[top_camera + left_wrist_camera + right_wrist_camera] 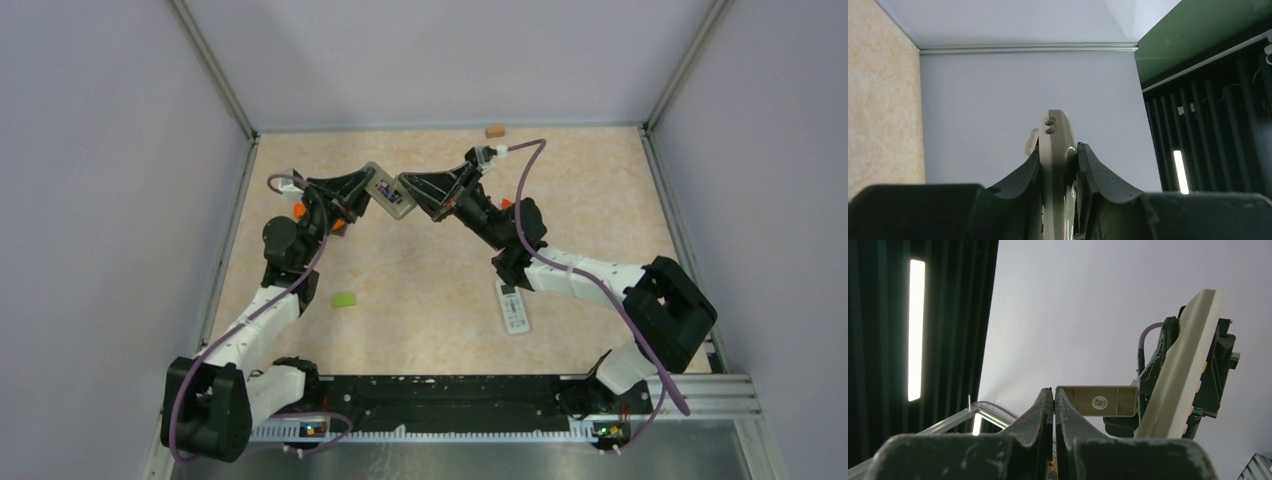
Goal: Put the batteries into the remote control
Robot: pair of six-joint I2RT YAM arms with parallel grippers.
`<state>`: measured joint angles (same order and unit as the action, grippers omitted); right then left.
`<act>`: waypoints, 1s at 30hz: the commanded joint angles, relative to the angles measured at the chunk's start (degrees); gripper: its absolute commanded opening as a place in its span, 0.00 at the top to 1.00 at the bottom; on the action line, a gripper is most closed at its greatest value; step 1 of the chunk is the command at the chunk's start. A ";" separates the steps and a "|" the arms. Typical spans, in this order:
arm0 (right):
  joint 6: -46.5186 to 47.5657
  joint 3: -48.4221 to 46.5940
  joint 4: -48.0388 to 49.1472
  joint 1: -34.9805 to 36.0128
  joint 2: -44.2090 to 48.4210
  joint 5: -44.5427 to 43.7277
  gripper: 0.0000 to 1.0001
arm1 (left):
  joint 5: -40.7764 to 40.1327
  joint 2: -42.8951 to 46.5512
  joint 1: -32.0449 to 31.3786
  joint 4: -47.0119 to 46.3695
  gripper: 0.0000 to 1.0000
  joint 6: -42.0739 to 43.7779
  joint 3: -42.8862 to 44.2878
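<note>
Remote control (388, 195) aloft, clamped in my left gripper (1059, 152); right gripper (1054, 392), pressed closed, beside its open cover (1098, 401); batteries' seating I cannot confirm.

Location: a robotics lab test cell. Indicators:
- Plain grey walls (100, 200) enclose the table (420, 270) on three sides, joined by aluminium posts (215, 70).
- The left arm (262, 310) and right arm (590, 275) are bolted to a black rail (450, 390).
- Purple cables (524, 168) run exposed.
- A dark slatted ceiling (1208, 125) carries a strip light (915, 330).
</note>
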<state>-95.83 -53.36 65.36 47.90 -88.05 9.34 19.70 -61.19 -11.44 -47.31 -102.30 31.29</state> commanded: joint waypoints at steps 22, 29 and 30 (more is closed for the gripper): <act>-1.57 5.38 5.39 0.62 3.11 -2.46 0.95 | -2.38 3.00 -0.16 -1.49 1.00 -5.30 -1.45; -1.77 6.15 5.73 0.65 3.51 -2.30 0.91 | -2.48 3.09 -0.16 -0.28 1.00 -3.67 -0.69; -1.80 6.29 5.75 0.62 3.57 -2.31 0.91 | -2.48 3.08 -0.16 -0.24 1.00 -3.43 -0.66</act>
<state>-97.23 -47.55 67.79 47.90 -86.63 7.31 18.11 -59.83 -11.44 -44.95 -106.74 29.39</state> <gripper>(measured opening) 0.084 0.285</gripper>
